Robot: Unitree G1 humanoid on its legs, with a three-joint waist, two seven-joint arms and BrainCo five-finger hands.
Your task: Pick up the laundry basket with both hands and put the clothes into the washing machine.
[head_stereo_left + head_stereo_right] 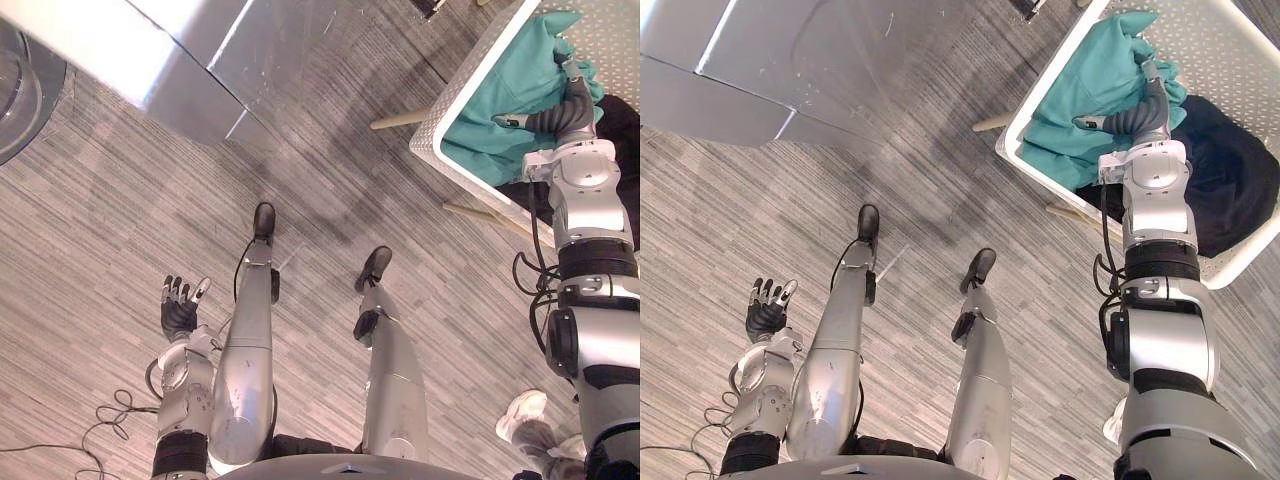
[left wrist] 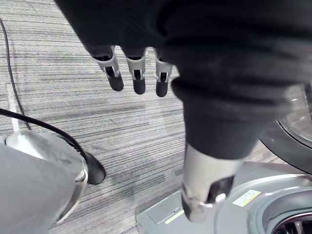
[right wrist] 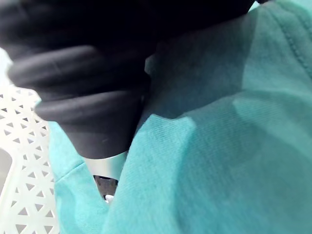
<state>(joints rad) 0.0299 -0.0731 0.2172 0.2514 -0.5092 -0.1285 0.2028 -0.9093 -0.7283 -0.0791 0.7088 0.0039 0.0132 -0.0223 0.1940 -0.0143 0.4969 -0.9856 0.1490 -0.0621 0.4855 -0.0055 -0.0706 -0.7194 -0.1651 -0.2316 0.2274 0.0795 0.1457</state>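
- Nearest, low on the robot's left, the left hand (image 1: 180,308) hung open above the floor, palm turned down, fingers (image 2: 137,75) straight and holding nothing.
- Ahead of that hand stood the silver washing machine (image 1: 150,55), well apart from the clothes.
- Far to that hand's right sat the white perforated laundry basket (image 1: 1037,87), raised off the floor.
  - It looked like stiff, light plastic.
  - Its rim seemed the natural hold, one hand on each opposite side, so that it would lift level.
- Inside it a teal garment (image 1: 1090,80) lay heaped against the near wall.
  - I judged it soft, limp and light, likely to sag and trail over the rim if lifted by one fold.
- Reaching in over the near rim, the right hand (image 1: 1137,112) rested on the teal cloth with its arm stretched forward.
  - Whether it was gripping the cloth or merely lying on it could not be told.
- Just beyond that hand's right side lay a dark garment (image 1: 1230,170), equally limp.
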